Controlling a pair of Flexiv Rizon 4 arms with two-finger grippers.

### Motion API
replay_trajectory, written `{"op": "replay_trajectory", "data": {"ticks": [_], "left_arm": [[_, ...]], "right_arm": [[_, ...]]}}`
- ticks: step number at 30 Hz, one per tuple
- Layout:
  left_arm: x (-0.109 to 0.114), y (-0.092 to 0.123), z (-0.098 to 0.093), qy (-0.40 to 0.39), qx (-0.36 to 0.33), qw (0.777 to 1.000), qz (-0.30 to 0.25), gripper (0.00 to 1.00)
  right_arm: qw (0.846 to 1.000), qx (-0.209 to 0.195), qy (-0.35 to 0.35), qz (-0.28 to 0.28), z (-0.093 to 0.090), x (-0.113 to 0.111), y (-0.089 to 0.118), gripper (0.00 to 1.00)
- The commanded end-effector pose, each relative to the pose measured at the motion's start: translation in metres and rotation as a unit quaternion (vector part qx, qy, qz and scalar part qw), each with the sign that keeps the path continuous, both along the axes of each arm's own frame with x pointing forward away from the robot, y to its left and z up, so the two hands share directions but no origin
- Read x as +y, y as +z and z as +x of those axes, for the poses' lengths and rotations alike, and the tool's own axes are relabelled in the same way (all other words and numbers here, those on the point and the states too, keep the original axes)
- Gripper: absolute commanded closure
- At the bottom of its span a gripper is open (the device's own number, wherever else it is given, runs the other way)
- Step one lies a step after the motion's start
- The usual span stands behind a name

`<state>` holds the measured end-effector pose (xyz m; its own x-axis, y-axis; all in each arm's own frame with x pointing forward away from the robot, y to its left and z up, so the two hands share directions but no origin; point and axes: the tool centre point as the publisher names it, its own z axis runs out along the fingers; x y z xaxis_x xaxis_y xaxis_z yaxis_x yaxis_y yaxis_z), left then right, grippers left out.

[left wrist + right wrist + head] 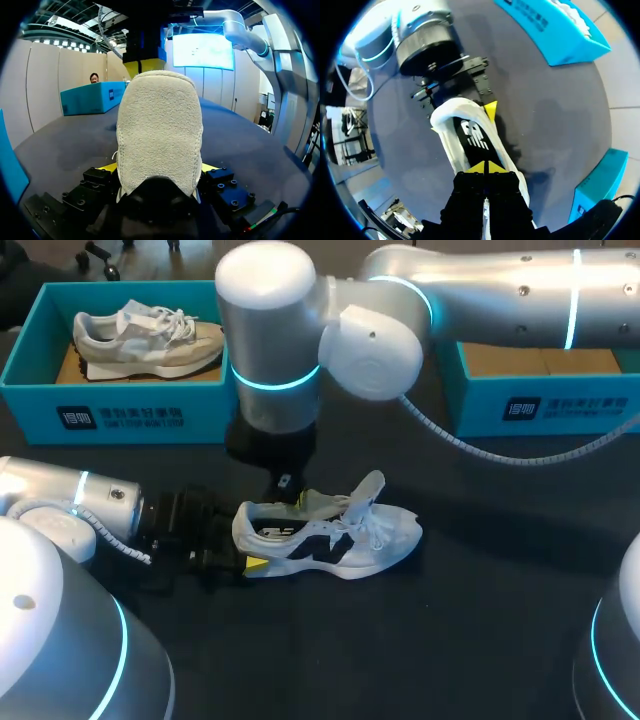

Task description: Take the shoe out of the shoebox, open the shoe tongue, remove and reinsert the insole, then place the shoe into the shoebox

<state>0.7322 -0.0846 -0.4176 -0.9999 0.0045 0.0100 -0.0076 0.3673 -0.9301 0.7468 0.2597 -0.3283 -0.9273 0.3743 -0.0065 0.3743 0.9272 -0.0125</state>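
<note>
A white shoe (385,540) with black side markings stands upright on the dark table, toe to the right and tongue (368,490) raised. My left gripper (245,552) holds its fuzzy heel (160,125), with a yellow tip pressed on each side. My right gripper (485,167) comes down from above into the shoe's opening (292,496). Its yellow tips are together just over the black insole (472,137) with a white logo. I see nothing between them.
A teal shoebox (120,405) at the back left holds a beige-grey shoe (150,340). A second teal shoebox (545,400) at the back right shows brown card inside. My right arm's wrist (270,340) hangs over the table's middle.
</note>
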Motion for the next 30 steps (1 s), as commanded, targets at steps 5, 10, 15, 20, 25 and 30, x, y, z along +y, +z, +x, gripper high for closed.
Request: {"op": "replay_trajectory", "data": {"ticks": [5, 10, 15, 20, 25, 30], "left_arm": [[0.0, 0.001, 0.0, 0.0, 0.0, 1.0, 0.001, 1.0], [0.0, 0.001, 0.0, 0.0, 0.0, 1.0, 0.001, 1.0], [0.0, 0.001, 0.0, 0.0, 0.0, 1.0, 0.001, 1.0], [0.0, 0.001, 0.0, 0.0, 0.0, 1.0, 0.001, 1.0], [0.0, 0.001, 0.0, 0.0, 0.0, 1.0, 0.001, 1.0], [0.0, 0.001, 0.0, 0.0, 0.0, 1.0, 0.001, 1.0]], "right_arm": [[1.0, 0.007, -0.016, 0.026, -0.002, -0.003, -0.012, 1.0], [1.0, 0.007, -0.016, 0.026, -0.002, -0.003, -0.012, 1.0], [1.0, 0.007, -0.016, 0.026, -0.002, -0.003, -0.012, 1.0], [1.0, -0.004, -0.008, 0.014, -0.008, -0.011, -0.011, 1.0], [1.0, -0.016, 0.013, -0.002, -0.012, -0.014, -0.01, 1.0], [0.999, -0.024, 0.033, -0.007, -0.01, -0.009, -0.021, 1.0]]}}
